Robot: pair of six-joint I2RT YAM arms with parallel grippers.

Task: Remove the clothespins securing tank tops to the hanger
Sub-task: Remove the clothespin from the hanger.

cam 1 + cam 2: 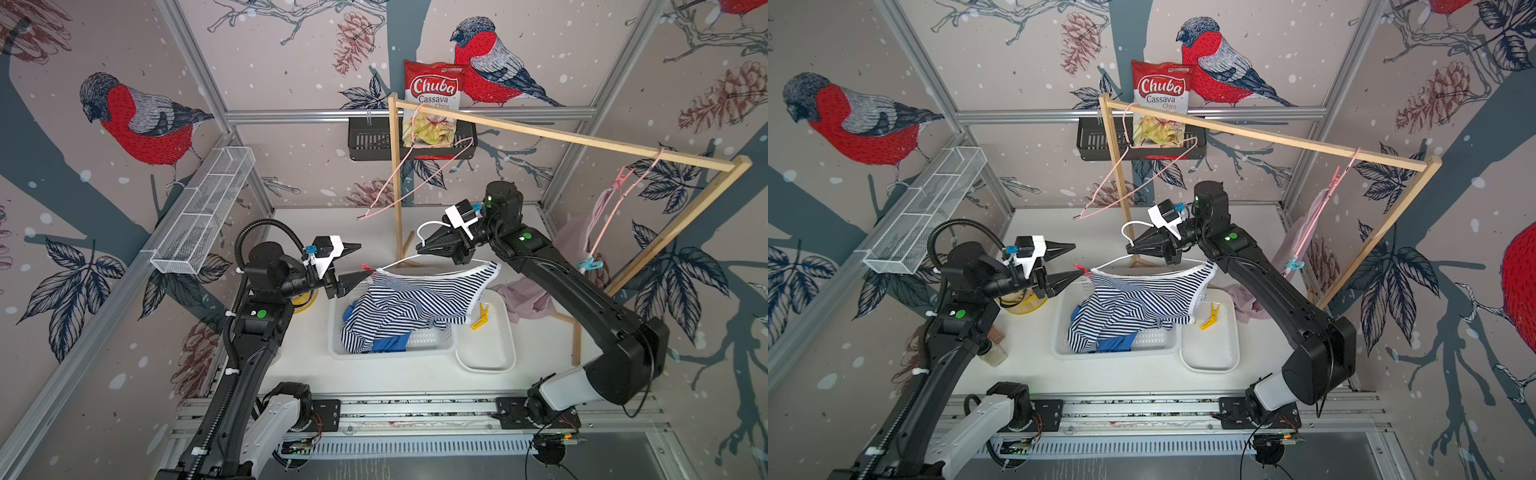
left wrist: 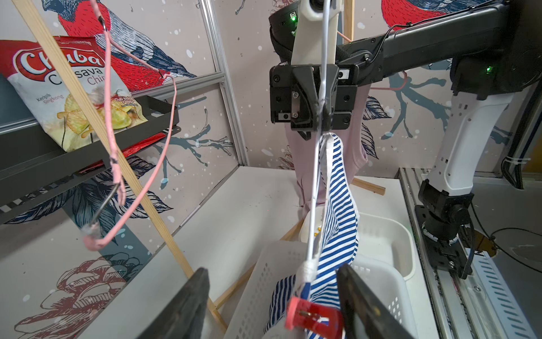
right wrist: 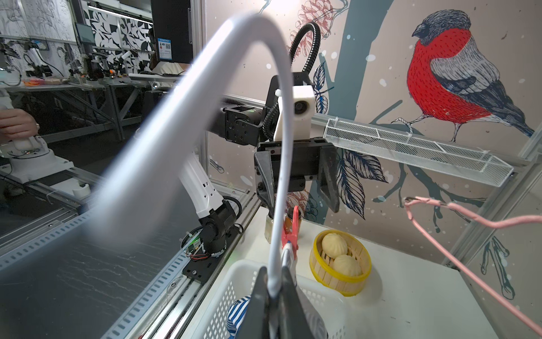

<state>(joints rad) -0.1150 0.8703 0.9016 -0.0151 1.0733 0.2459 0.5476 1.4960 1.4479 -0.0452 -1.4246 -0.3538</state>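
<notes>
1. Red plastic is being flanked: the red clothespin [image 2: 315, 318], clipped over the striped tank top [image 1: 415, 299] at one end of the white hanger [image 1: 428, 226], is being bracketed by the left end effector [image 1: 365, 260], whose jaws are being closed.
2. The hanger's neck is being gripped by the closed right end effector [image 1: 420, 248], above the white basket [image 1: 432, 345].
3. A blue tank top [image 1: 390, 344] in the basket is being largely covered by the striped one.
4. A yellow clothespin [image 1: 480, 318] is being carried by the white tray [image 1: 486, 357] beside the basket.
5. A mauve tank top [image 1: 569, 237] is being hung from the wooden rail [image 1: 561, 139], with a teal clothespin [image 1: 590, 264] on it.
6. Whether the red clothespin is being touched cannot be told.
</notes>
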